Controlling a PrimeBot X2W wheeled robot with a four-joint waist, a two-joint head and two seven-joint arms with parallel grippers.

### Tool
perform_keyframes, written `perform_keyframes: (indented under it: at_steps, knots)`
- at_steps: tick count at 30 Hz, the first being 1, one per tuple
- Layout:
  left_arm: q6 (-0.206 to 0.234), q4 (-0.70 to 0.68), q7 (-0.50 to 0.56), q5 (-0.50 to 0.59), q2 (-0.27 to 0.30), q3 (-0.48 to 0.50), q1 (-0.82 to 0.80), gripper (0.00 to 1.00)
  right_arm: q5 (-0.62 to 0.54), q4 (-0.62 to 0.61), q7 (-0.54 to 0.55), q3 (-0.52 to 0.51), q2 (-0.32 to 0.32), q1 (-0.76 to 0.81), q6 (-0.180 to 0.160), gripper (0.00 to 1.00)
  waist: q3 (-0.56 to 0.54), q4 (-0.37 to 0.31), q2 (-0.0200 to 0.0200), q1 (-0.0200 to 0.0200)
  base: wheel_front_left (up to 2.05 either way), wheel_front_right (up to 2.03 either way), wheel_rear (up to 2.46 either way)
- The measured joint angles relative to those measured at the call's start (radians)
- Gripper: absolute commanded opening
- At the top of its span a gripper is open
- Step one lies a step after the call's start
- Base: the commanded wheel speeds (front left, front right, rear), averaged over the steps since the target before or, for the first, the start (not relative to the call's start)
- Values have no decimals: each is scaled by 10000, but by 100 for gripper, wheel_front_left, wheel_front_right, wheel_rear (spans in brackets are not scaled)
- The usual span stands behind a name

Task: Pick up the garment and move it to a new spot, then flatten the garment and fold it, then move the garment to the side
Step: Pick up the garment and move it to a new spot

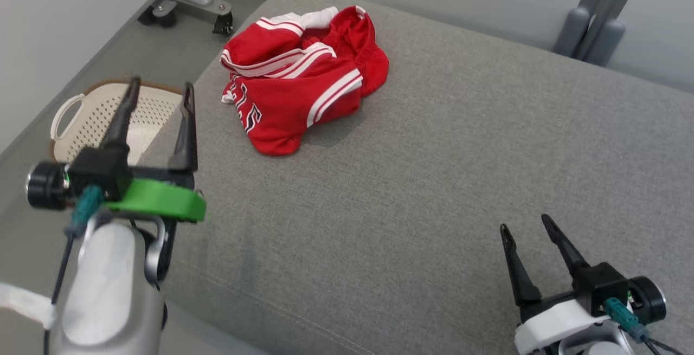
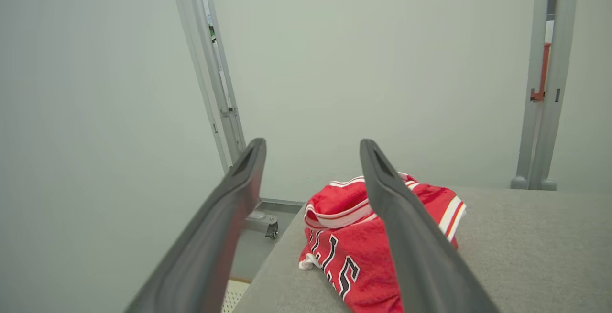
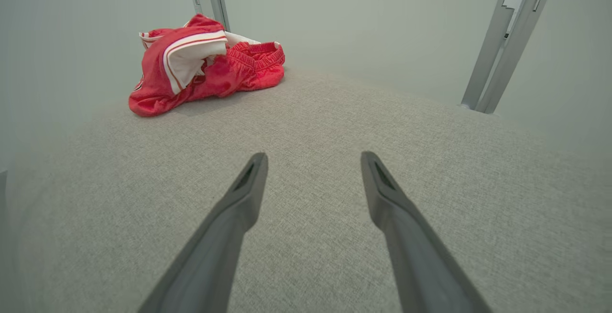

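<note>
Inspection of the padded grey bench (image 1: 434, 154) found the garment (image 1: 303, 78), a pair of red shorts with white striping and dark lettering, lying in a crumpled heap near the far left corner. It was bunched and partly turned over on itself, with the elastic waistband showing at the far side. No part of it had been spread or squared.

The left gripper (image 1: 161, 82) hung over the left edge of the bench, on the near side of the garment and apart from it. Its two fingers were spread wide and held nothing. The right gripper (image 1: 525, 222) stood low over the near right part of the bench, well apart from the garment, likewise spread wide and empty.

A pale perforated basket (image 1: 65, 114) sat on the floor just off the left edge.

Assessment: no stage of the task appeared complete. The garment had been neither lifted, flattened nor folded, and lay untouched by either gripper. Pick-up, relocation, flattening, folding and the final move aside were all outstanding. The left gripper seemed better placed for the first grasp.
</note>
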Motion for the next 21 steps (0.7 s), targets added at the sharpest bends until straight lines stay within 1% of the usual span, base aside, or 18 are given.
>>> perform_keyframes:
  at_steps: [5,7,10,13,15,18,21]
  knots:
    - [-77,2307,105,-650,713,-677,-2685,100,-159,-111,0,0,-527,-502,0,100,796,-279,0,0,0,0,0]
    - [-79,3177,495,-1020,926,-1030,-3720,100,-188,-184,0,-46,-669,-724,0,100,1121,-415,0,0,0,0,0]
    - [-92,4698,1323,-1753,1174,-1187,-5139,100,-261,-330,0,-167,-826,-1022,-2,100,1681,-665,0,0,0,0,0]
    - [-90,6199,2405,-2483,1329,-1193,-6053,100,-278,-380,-2,-167,-905,-1255,0,100,2191,-942,0,1,0,0,0]
    - [-90,6964,2991,-2661,1463,-1363,-6453,100,-284,-420,0,-165,-947,-1422,0,100,2497,-1145,0,1,0,0,0]
    - [-92,7802,3557,-2903,1774,-1651,-6935,100,-282,-502,0,-142,-941,-1685,0,100,2944,-1509,0,0,0,0,0]
    - [-90,8326,3914,-3275,1967,-1812,-7170,100,-282,-612,0,-150,-913,-1843,0,100,3371,-1875,0,0,0,0,0]
